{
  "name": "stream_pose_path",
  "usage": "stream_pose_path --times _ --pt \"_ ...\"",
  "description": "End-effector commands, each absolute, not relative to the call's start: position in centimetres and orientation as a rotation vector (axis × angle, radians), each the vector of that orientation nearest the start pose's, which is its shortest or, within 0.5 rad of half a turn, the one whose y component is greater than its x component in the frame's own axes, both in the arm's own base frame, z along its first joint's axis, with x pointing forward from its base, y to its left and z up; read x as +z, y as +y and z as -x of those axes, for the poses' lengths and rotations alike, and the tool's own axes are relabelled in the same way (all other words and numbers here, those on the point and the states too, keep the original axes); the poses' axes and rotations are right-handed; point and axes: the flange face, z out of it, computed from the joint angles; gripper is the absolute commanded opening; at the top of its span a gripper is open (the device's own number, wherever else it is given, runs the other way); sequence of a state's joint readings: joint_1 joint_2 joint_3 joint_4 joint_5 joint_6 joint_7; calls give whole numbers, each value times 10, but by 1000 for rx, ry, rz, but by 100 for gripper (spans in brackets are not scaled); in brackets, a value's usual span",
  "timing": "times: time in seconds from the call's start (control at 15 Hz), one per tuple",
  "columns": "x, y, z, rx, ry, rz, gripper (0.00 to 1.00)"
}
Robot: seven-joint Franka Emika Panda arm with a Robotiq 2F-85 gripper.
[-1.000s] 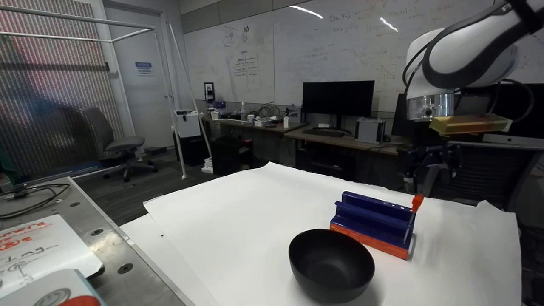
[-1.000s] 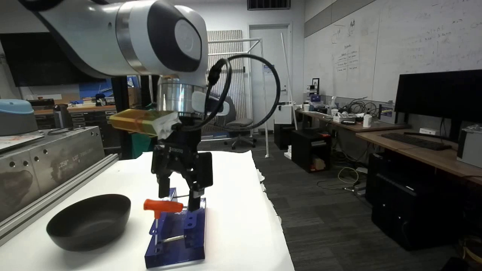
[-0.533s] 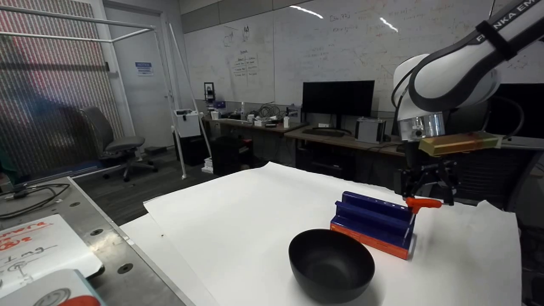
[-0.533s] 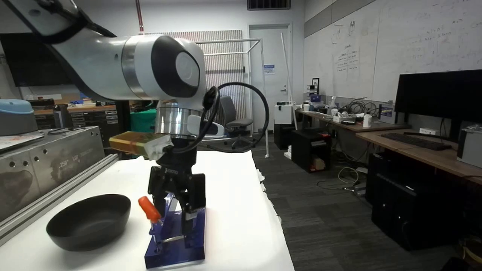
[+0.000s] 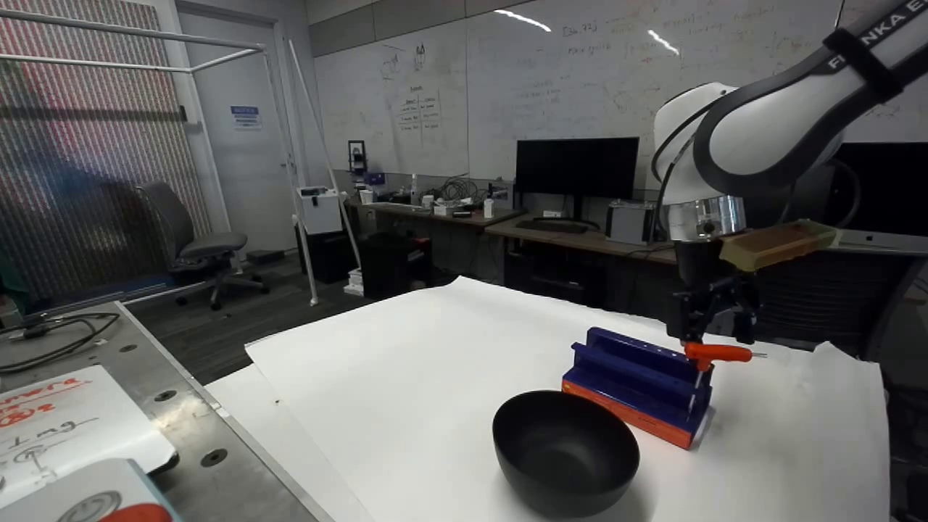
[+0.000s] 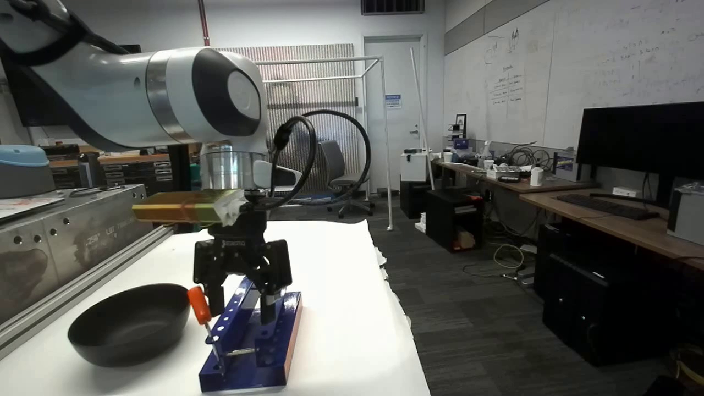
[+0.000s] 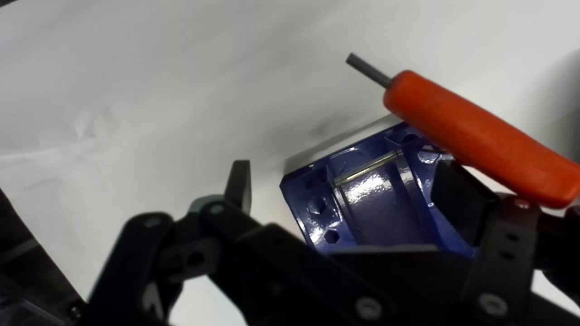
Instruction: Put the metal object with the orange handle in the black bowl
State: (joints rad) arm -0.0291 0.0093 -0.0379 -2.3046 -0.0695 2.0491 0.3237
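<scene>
The orange-handled hex key (image 7: 482, 140) is held in the blue rack (image 5: 627, 388), not yet grasped by the spread-apart pincer (image 6: 242, 314), so the whole transfer into the black bowl (image 5: 565, 457) remains to be done.

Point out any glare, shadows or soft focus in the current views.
In the wrist view, glare spots the blue rack, and the gripper looks slightly soft; in an exterior view, light streaks reflect off the whiteboard and a faint shadow lies beside the black bowl; in an exterior view, the white paper is washed out, nearly featureless.
</scene>
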Motion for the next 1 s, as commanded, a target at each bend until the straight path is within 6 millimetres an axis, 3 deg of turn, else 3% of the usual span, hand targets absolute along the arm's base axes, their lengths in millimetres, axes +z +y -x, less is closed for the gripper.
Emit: stream_pose_path --times 0.0,0.67,0.93 --pt "342 -30 -474 363 249 3214 100" --pt "367 -30 -462 347 -590 3108 100" --pt "371 -24 -454 370 -620 3012 100"
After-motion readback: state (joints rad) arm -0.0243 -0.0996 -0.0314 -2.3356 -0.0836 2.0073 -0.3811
